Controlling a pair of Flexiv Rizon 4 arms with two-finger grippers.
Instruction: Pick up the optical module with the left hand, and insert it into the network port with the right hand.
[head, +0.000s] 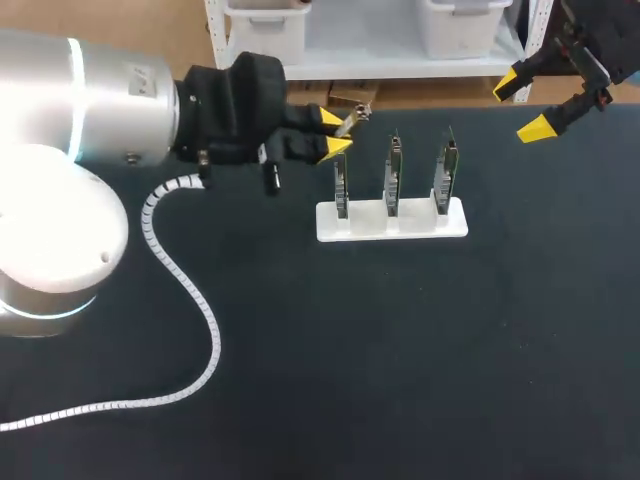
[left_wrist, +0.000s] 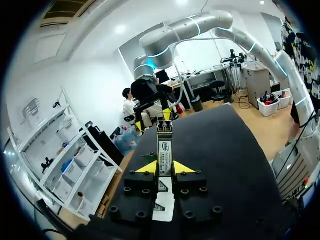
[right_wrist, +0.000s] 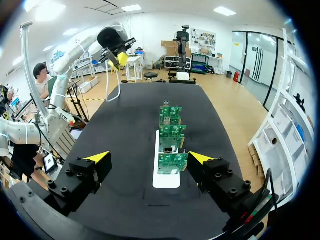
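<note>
The optical module (head: 356, 117), a slim metal bar, is pinched between the yellow tips of my left gripper (head: 335, 134), which is shut on it just above the leftmost board. In the left wrist view the module (left_wrist: 164, 147) sticks straight out past that gripper (left_wrist: 165, 168). Three green boards with network ports stand upright in a white holder (head: 392, 222) at the table's middle back. My right gripper (head: 522, 106) hangs open and empty at the far right, above and beyond the holder. From the right wrist view, the boards (right_wrist: 171, 145) lie ahead of the wide-open right gripper (right_wrist: 149, 158).
A white coiled cable (head: 190, 300) trails from my left arm across the dark table mat (head: 420, 350) towards the front left. The white holder's base (right_wrist: 166, 180) lies lengthwise ahead of the right fingers. My left gripper (right_wrist: 120, 57) shows far off beyond the boards.
</note>
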